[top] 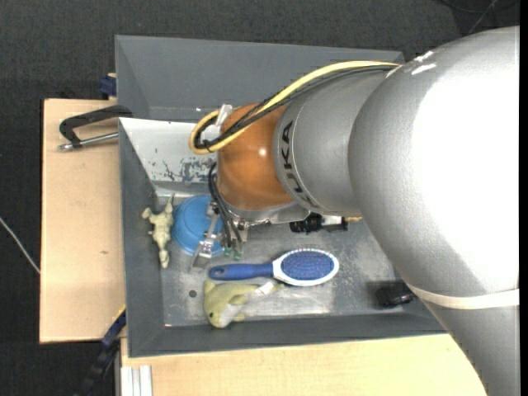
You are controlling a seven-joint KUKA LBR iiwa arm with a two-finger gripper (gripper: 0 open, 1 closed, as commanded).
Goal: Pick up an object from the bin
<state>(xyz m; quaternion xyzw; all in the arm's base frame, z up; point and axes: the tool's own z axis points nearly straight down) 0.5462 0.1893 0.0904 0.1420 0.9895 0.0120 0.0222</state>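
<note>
My gripper (219, 236) hangs low in the left half of the bin, below the orange cover on the wrist. It stands against the right side of a blue round cup-like thing (190, 221), which is partly hidden behind it. Just in front of the gripper lies a hairbrush (285, 268) with a blue handle and a white oval head with blue bristles. A pale yellowish toy figure (159, 231) lies left of the blue thing, by the bin's left wall.
A pale olive soft toy (223, 301) lies at the front wall, below the brush handle. A small black thing (393, 294) sits at the front right. A black and white pen-like thing (323, 221) pokes out under the arm, which covers the bin's right and back.
</note>
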